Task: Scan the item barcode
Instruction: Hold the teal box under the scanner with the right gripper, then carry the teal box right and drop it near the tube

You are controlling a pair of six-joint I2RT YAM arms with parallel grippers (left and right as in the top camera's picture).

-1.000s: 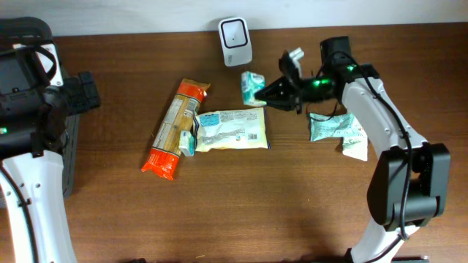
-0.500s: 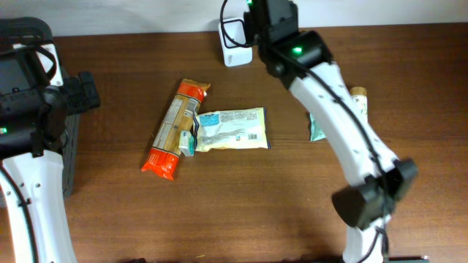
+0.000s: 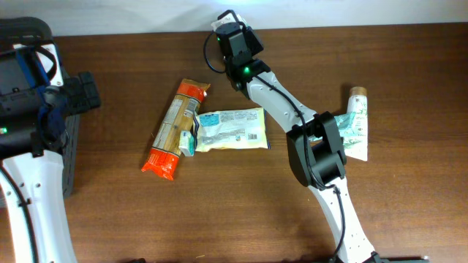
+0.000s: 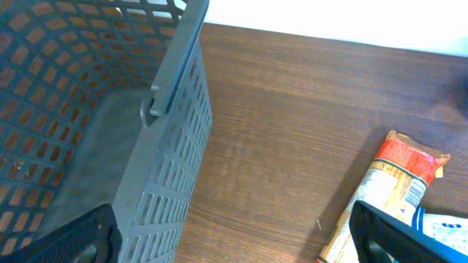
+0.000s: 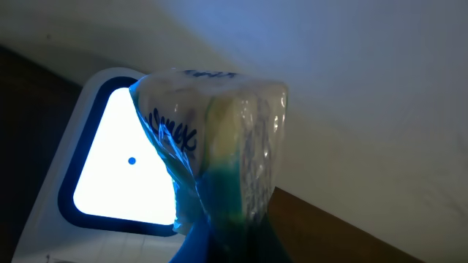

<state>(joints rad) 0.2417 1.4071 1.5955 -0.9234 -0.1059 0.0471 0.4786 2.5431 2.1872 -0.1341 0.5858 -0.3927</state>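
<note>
End effector of right arm pinching small wrapped pack before lit scanner window; probably needing barcode face turning squarely toward glow, holding steady.

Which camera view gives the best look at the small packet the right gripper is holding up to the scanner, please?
The right wrist view: the plastic-wrapped packet fills the frame before the lit scanner. Overhead, the right gripper hides it. The left wrist view shows only the basket, the pasta bag and part of another packet.

Grey basket beside pasta packet
</note>
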